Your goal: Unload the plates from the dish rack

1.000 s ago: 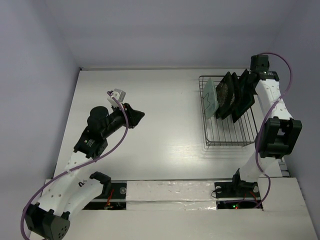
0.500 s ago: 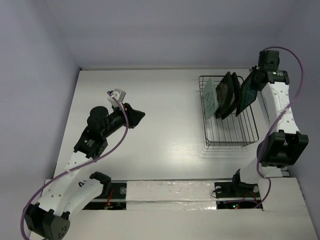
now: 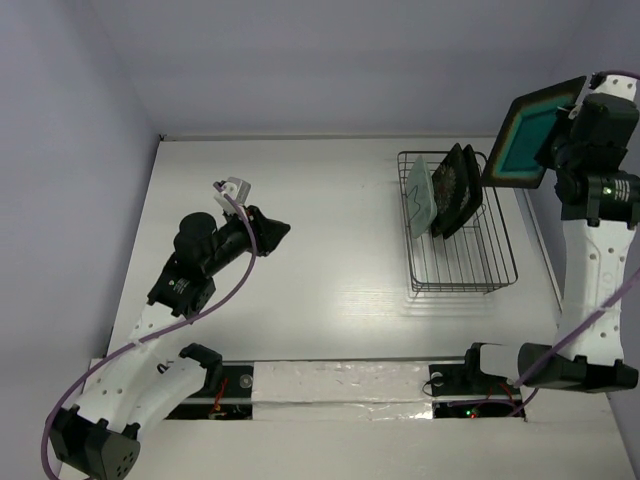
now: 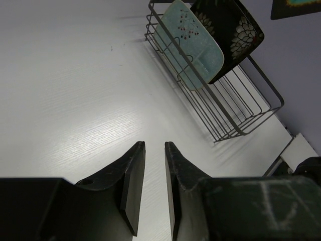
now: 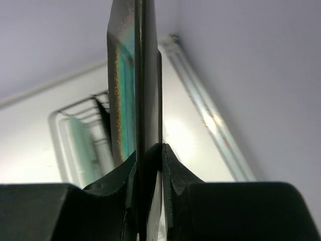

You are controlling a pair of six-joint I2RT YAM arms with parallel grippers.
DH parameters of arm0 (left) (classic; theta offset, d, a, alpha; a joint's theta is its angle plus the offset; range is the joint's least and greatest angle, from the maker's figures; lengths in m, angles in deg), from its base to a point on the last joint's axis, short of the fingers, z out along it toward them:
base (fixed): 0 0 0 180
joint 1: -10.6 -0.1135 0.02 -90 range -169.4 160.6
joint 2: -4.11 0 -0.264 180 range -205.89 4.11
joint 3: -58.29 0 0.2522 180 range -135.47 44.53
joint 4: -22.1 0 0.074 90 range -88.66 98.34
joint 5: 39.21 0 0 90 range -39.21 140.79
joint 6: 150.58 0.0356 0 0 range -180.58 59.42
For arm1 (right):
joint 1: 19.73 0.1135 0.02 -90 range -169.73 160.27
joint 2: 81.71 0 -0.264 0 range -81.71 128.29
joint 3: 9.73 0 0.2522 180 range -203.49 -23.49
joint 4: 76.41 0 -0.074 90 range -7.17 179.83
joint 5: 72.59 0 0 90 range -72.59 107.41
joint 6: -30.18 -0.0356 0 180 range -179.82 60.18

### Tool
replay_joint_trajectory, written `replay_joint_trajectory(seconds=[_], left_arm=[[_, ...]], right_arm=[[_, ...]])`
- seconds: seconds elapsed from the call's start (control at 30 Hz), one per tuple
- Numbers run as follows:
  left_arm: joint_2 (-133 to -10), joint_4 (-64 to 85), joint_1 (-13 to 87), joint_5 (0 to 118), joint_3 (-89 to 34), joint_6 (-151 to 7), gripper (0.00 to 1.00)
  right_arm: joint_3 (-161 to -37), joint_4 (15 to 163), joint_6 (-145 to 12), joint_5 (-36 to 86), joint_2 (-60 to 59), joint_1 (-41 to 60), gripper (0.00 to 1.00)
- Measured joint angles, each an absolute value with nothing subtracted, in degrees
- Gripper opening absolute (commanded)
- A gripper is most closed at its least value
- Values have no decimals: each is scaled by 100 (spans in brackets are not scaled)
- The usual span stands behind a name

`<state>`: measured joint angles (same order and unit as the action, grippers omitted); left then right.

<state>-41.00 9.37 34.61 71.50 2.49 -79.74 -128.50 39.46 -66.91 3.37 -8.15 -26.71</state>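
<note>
My right gripper (image 3: 562, 138) is shut on the teal-centred square plate (image 3: 528, 133) and holds it high in the air, up and to the right of the dish rack (image 3: 470, 268). In the right wrist view the plate (image 5: 131, 80) stands edge-on between the fingers. The rack holds the pale mint-green plate (image 3: 421, 195) and two black flower-patterned plates (image 3: 452, 188), all on edge at its far end. My left gripper (image 3: 278, 231) hovers over the table's left middle, jaws slightly apart and empty; in its wrist view (image 4: 154, 146) the rack (image 4: 235, 108) lies ahead.
The white table (image 3: 300, 200) ends at walls at the back and on both sides. A raised white ledge (image 3: 340, 385) carries the arm bases at the near edge. The rack's near half has bare wires.
My right gripper has lifted the teal-centred plate out of the rack's right end, up and to the right, and the right arm has straightened. The left arm has not moved.
</note>
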Motion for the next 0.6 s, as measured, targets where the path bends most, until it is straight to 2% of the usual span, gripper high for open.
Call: replay_joint_trajectory(seconds=[0.27,0.37,0.6], left_arm=[[-3868,935,3461,6966,249,-7970,20],[-3770,933,3461,6805,249,-7946,29],[-3265,802,3432,5895,244,-7839,37]], right_arm=[[-12179,4906,-7593,1480,-1352,-2059,0],[-11519,5603,-7996,1773,-1370,-1541,0],[-10077,7478,-9211,1911,-480,177,0]])
